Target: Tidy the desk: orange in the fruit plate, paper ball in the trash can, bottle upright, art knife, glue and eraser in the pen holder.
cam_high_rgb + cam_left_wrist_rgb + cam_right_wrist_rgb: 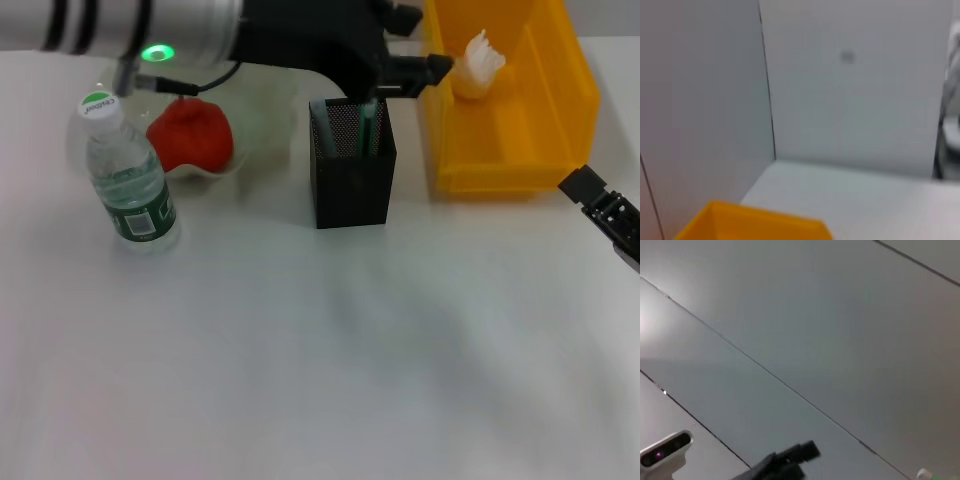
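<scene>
- Near foreground of head view: bare white table [330, 380].
- Right gripper [607, 212] at the right edge, well above the table, just in front of the yellow bin's near right corner; nothing seen in it; cannot tell whether it is parted or closed.
- Bottle [128, 176] upright at left, white cap with a green logo on top, green label facing the camera.
- Black mesh pen holder [351, 165] mid-table, just left of the yellow bin [520, 120]; a dark green-tinged item stands inside it.
- Orange [192, 135] sits in the pale fruit plate [255, 130], behind the bottle.
- Left gripper [405, 70] directly above the pen holder's far rim, arm reaching in from the upper left; grip state not readable.
- Paper ball [480, 66] lies inside the yellow bin, toward its far end.
</scene>
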